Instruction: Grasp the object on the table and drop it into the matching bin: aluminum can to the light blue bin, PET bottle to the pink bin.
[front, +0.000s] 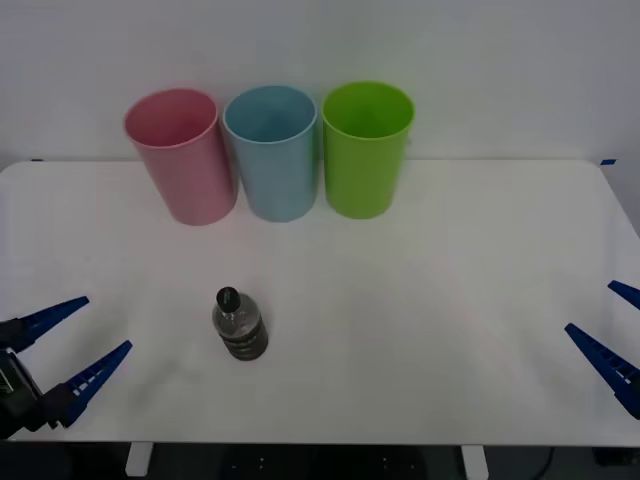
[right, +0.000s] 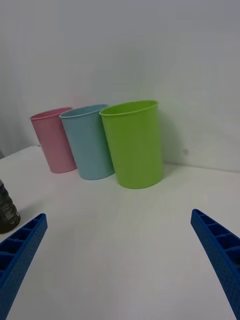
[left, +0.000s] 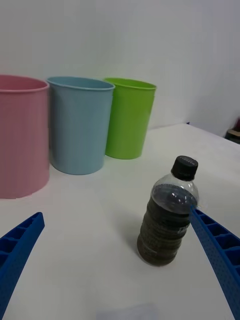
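Observation:
A small clear PET bottle (front: 239, 327) with a black cap and a dark lower band stands upright on the white table (front: 420, 300), left of centre; it also appears as the bottle (left: 168, 220) and, at the edge of the right wrist view, the bottle (right: 7, 211). At the back stand the pink bin (front: 182, 155) and, right of it, the light blue bin (front: 272, 150). My left gripper (front: 82, 340) hovers open at the table's front left corner, well left of the bottle. My right gripper (front: 612, 328) is open at the front right edge, far from it.
A bright green bin (front: 366, 148) stands right of the light blue one, all three touching in a row near the wall. Wide bare tabletop lies between the bins and the bottle and across the right half.

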